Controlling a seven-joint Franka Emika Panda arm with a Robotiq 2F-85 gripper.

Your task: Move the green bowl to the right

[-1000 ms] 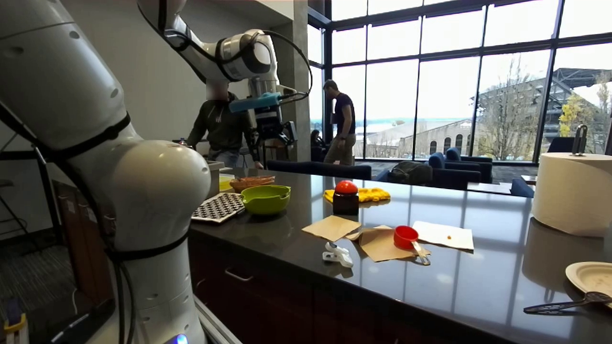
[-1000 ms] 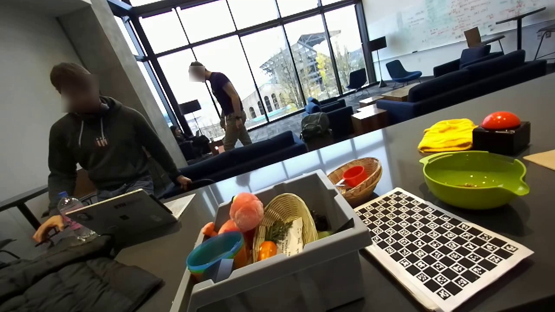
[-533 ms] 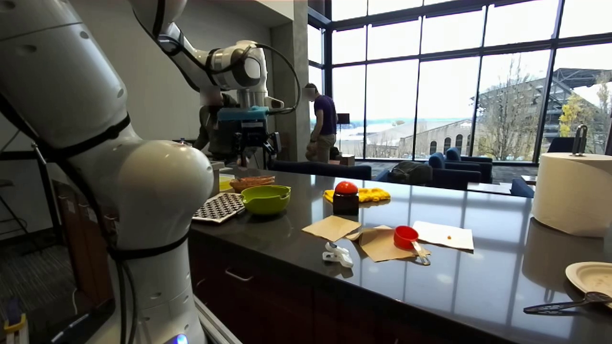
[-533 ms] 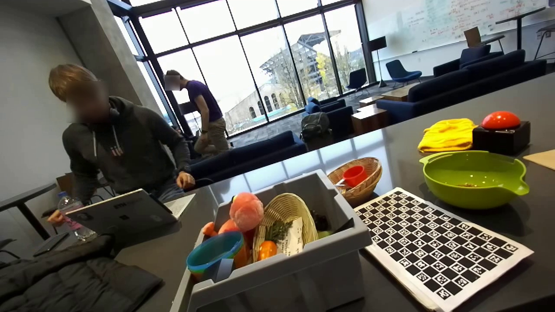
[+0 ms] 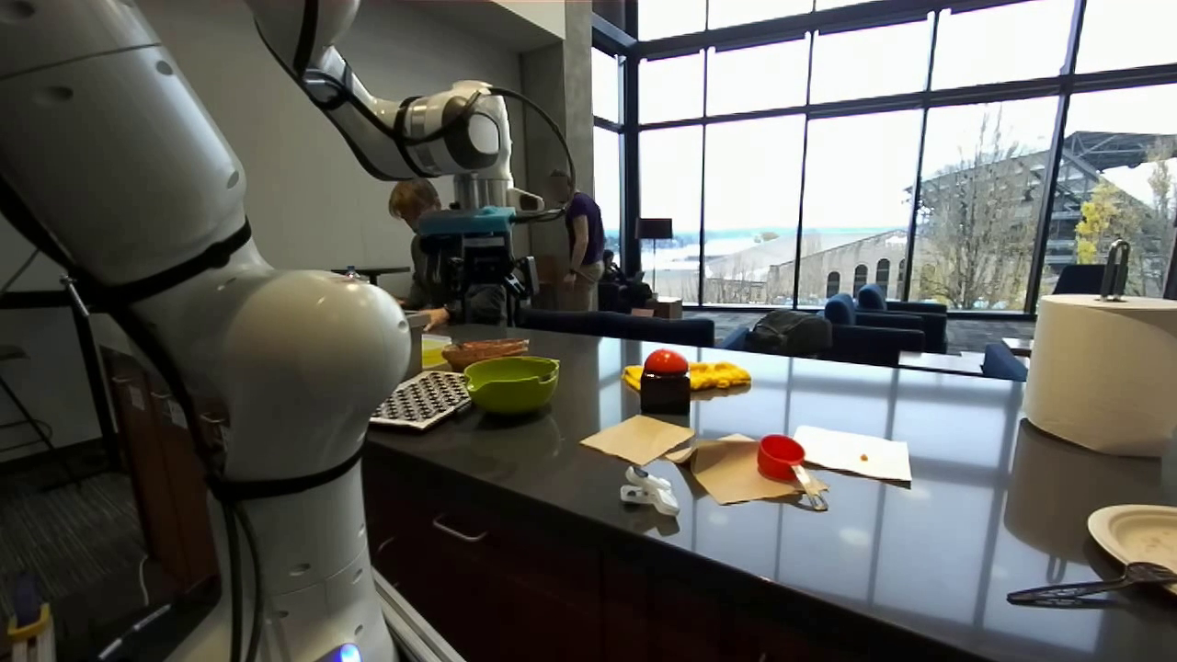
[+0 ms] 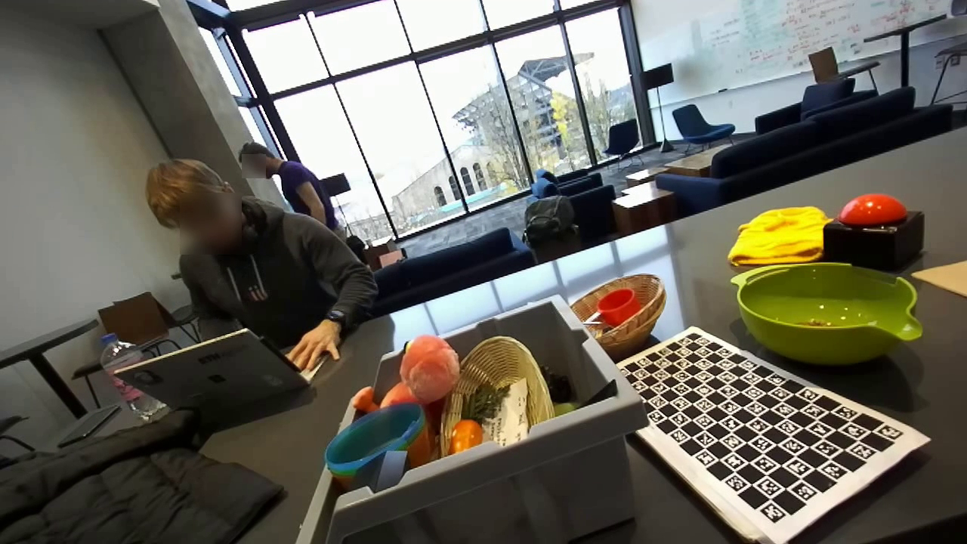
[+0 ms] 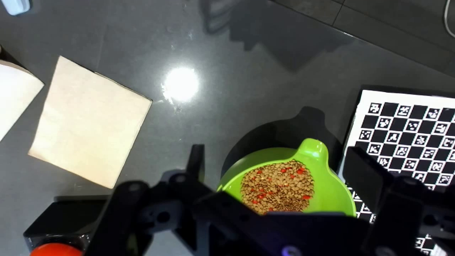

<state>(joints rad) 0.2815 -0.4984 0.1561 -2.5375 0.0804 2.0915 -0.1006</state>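
The green bowl (image 5: 511, 388) stands upright on the dark counter in an exterior view. It also shows in an exterior view (image 6: 823, 332) and in the wrist view (image 7: 330, 192), with lentil-like brown bits and red pieces inside. My gripper (image 5: 493, 283) hangs in the air well above the bowl, pointing down, and touches nothing. In the wrist view the gripper (image 7: 278, 165) is open and empty, with its fingers (image 7: 364, 177) wide apart on either side of the bowl. The gripper's body hides the bowl's lower part there.
A checkered board (image 6: 770, 431) lies beside the bowl, near a wicker basket (image 6: 638, 325) and a grey bin (image 6: 521, 483). A red-topped black button box (image 5: 665, 391), yellow cloth (image 5: 717, 375), brown paper (image 5: 636, 439), white clip (image 5: 649, 492) and red measuring cup (image 5: 780, 458) lie along the counter.
My gripper has come down and a little to the left in an exterior view, mostly in the earlier half second. The bowl has not moved. Two people in the background have moved.
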